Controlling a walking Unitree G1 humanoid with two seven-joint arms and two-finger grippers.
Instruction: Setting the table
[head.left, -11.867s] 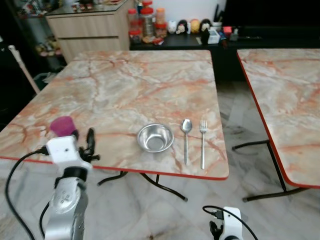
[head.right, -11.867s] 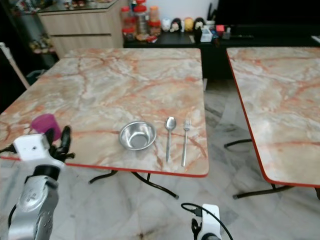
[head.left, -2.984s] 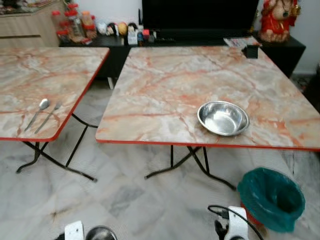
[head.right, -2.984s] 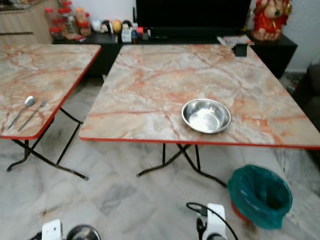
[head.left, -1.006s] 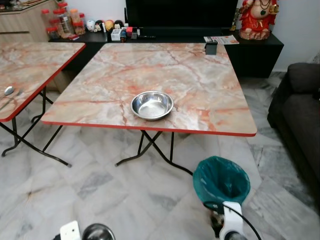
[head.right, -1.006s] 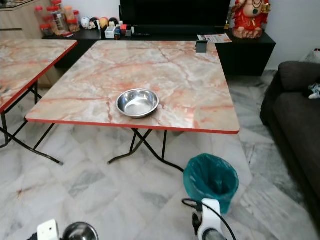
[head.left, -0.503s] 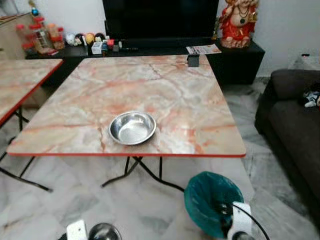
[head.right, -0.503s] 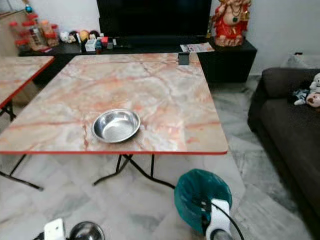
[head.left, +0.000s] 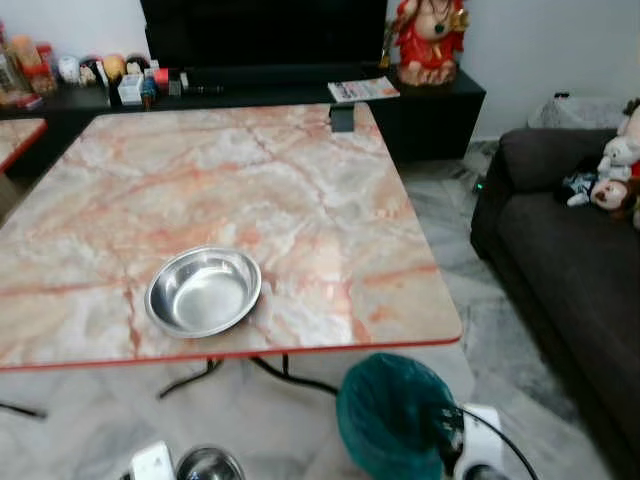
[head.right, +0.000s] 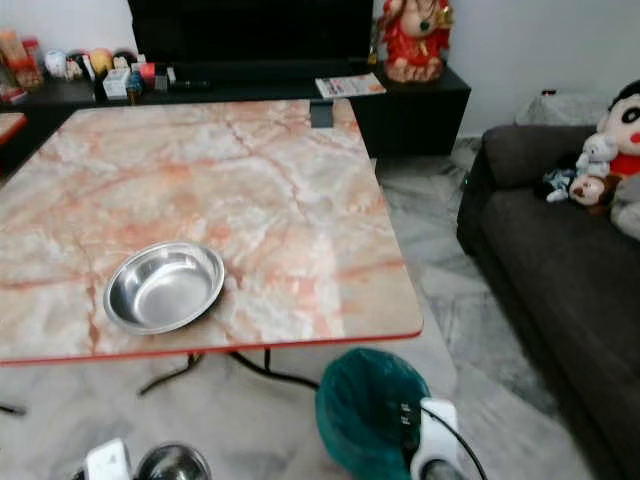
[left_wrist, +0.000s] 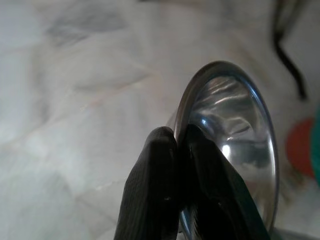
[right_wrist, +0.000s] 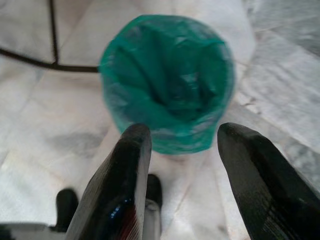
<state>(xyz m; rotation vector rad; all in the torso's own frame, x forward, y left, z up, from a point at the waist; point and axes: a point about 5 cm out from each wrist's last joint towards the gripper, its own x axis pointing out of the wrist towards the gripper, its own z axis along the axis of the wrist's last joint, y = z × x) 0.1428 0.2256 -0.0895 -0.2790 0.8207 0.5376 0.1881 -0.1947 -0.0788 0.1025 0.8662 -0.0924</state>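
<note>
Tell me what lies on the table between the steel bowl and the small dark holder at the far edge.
Nothing: between the bowl and the holder, the eye views show bare marble tabletop.

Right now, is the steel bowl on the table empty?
Empty: the steel bowl shows only bare shiny metal inside, upright on the marble table.

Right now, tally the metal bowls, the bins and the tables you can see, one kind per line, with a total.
Metal bowls: 2, one on the table, one pinched by its rim in the left claw down low.
Bins: 1, green, on the floor.
Tables: 2, the near one and a corner.
Total: 5.
</note>
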